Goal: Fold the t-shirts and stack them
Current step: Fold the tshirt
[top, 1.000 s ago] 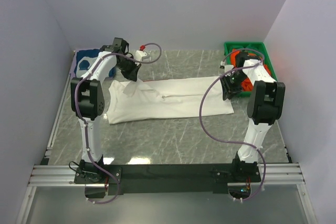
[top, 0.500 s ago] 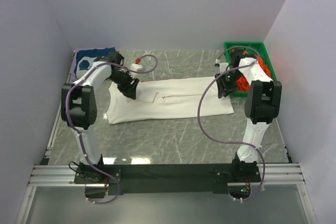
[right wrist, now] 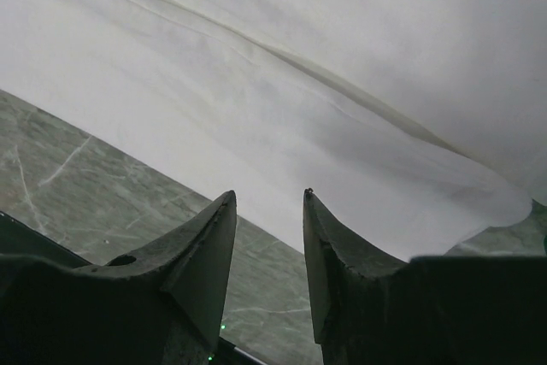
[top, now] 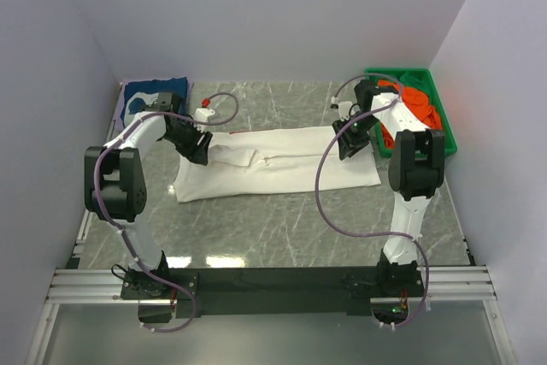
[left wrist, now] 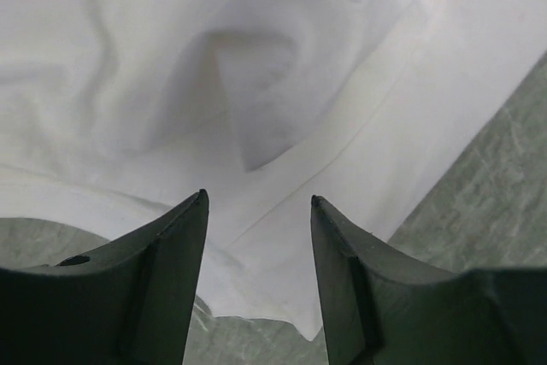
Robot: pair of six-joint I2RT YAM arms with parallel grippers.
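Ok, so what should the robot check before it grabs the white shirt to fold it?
1. Left gripper open: ok.
2. Right gripper open: ok.
3. Both grippers over the white shirt: ok.
4. Shirt lying smooth: not ok, it bunches up by the left gripper.
5. Fingers touching the cloth: cannot tell.

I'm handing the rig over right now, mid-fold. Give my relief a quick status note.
Left hand: open, empty, over the left end of the white shirt.
Right hand: open, empty, over its right end.
It lies as a long strip mid-table; navy shirt at the far left corner; orange shirt in the bin.
Done: seemingly the lengthwise fold. Left: cross folds, stacking, the bin's shirt.
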